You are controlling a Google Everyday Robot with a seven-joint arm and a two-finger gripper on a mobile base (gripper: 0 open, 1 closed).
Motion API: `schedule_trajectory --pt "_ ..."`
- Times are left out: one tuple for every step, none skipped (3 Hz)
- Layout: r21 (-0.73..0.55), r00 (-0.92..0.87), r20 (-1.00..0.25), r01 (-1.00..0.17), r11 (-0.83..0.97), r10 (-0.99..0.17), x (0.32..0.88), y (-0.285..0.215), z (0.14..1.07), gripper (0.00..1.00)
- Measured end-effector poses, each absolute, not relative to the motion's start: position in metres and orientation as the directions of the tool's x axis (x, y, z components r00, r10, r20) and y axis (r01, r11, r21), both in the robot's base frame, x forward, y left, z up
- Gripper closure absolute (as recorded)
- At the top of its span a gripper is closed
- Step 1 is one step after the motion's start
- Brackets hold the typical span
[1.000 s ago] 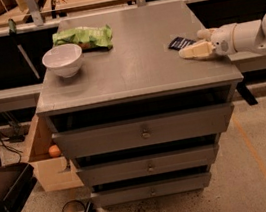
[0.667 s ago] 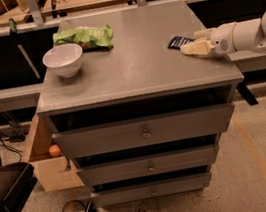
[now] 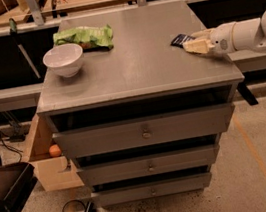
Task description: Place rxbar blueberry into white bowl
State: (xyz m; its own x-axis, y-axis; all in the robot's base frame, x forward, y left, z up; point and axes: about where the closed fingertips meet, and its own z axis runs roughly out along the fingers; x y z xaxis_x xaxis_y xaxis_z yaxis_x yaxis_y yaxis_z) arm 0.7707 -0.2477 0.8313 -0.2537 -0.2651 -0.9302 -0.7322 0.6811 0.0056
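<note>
The rxbar blueberry is a small dark navy bar lying near the right edge of the grey cabinet top. My gripper reaches in from the right and sits right at the bar, its pale fingers low over the top and partly covering the bar's right end. The white bowl stands upright and empty at the far left of the top, well away from the gripper.
A crinkled green snack bag lies behind the bowl at the back left. The cabinet has three closed drawers below. A wooden box with an orange ball sits on the floor at left. Cables lie on the floor.
The gripper has stayed at the bar near the right edge. Nothing else has visibly moved.
</note>
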Motion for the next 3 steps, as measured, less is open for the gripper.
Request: schedule_trajectory --pt "0.005 -0.254 -0.930 -0.732 0.681 -0.265 0.7707 -0.2476 0.8316 1.00" --pt "0.005 -0.254 -0.930 -0.732 0.681 -0.265 0.7707 -0.2476 0.8316 1.00" --pt "0.005 -0.253 -0.930 -0.732 0.681 -0.266 0.7707 -0.2475 0.8317 1.00"
